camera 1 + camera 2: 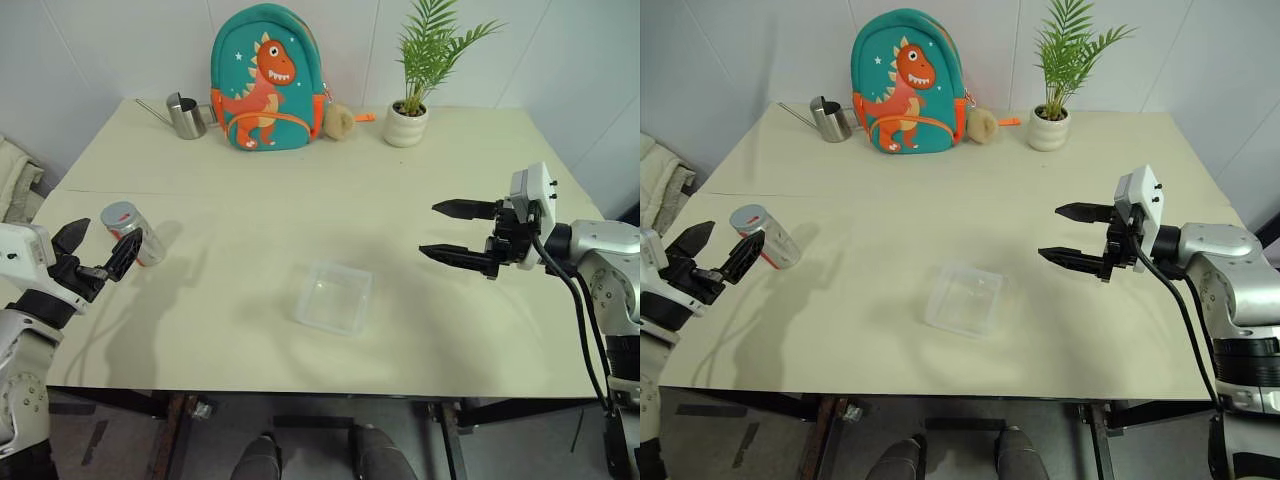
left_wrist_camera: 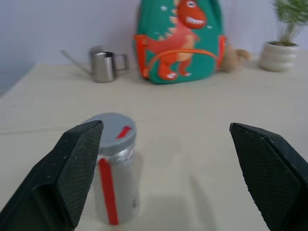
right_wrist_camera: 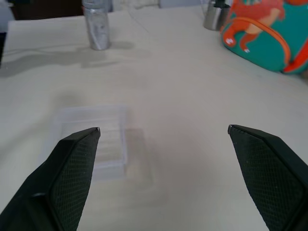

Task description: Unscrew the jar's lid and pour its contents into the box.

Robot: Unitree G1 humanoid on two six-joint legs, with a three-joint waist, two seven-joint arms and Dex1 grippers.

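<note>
Standing clear cylindrical jar [image 1: 137,236], flat grey lid [image 2: 113,129], seemingly ribbed square box [image 1: 334,297]

Jar [image 1: 135,233] with lid [image 1: 119,214] on stands at desk [image 1: 250,190] left edge, box [image 1: 334,297] centre front, watering can [image 1: 184,116], backpack [image 1: 265,78], plant pot [image 1: 406,124] along the back, left to right
</note>
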